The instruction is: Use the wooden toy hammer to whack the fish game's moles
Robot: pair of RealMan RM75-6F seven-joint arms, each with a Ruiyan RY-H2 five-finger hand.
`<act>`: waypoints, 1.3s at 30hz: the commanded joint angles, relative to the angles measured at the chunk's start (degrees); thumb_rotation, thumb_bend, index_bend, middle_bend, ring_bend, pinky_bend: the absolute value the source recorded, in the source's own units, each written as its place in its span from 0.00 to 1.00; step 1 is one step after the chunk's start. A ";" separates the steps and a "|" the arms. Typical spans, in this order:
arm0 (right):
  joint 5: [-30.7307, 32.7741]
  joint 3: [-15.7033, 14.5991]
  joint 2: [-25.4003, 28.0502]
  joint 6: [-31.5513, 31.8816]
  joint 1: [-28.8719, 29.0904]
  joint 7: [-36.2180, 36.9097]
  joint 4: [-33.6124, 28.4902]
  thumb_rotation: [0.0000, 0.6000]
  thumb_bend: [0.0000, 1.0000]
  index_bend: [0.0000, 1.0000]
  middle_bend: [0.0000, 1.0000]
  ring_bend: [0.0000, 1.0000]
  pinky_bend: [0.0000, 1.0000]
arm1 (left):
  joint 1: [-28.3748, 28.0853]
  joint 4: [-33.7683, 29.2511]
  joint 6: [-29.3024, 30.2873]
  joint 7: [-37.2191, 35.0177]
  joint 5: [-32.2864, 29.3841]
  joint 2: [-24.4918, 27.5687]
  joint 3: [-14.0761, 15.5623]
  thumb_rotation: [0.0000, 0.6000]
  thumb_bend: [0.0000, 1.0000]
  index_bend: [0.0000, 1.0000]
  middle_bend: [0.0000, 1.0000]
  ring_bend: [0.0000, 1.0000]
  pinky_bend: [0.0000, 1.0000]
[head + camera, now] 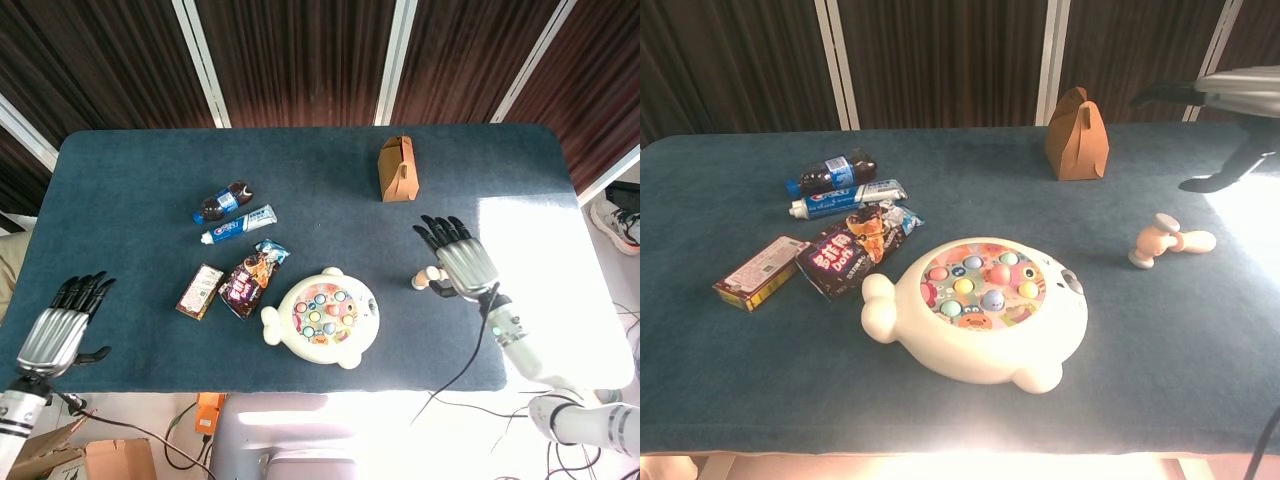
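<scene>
The cream fish-shaped game (322,317) with coloured moles lies near the table's front middle, also in the chest view (985,305). The small wooden toy hammer (1168,241) lies on the cloth to its right, untouched. From the head view only the hammer's head end (428,279) shows, because my right hand (460,265) hovers over its handle. That hand is raised, fingers spread and empty; the chest view shows it (1240,90) high at the right edge. My left hand (58,335) is open and empty over the table's front left corner.
A brown paper bag (397,168) stands behind the hammer. Left of the game lie a cola bottle (222,201), a toothpaste tube (240,224), a snack packet (250,277) and a small box (200,291). Bright sunlight covers the table's right end.
</scene>
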 commanded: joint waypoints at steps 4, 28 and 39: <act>-8.82 -4.70 -0.86 -3.00 -4.26 16.19 14.73 1.00 0.20 0.17 0.04 0.00 0.01 | 11.00 14.96 14.10 -11.05 6.21 -4.35 4.39 1.00 0.11 0.00 0.00 0.00 0.07; -15.41 -4.92 -20.10 -8.03 -0.03 31.67 42.28 1.00 0.21 0.41 0.15 0.00 0.01 | 15.85 29.38 16.17 -15.38 5.58 -11.44 1.35 1.00 0.11 0.00 0.00 0.00 0.07; -15.65 -4.25 -22.84 -8.46 1.09 33.57 45.68 1.00 0.24 0.47 0.16 0.00 0.01 | 16.23 29.23 14.67 -15.30 5.51 -11.18 0.83 1.00 0.11 0.00 0.00 0.00 0.07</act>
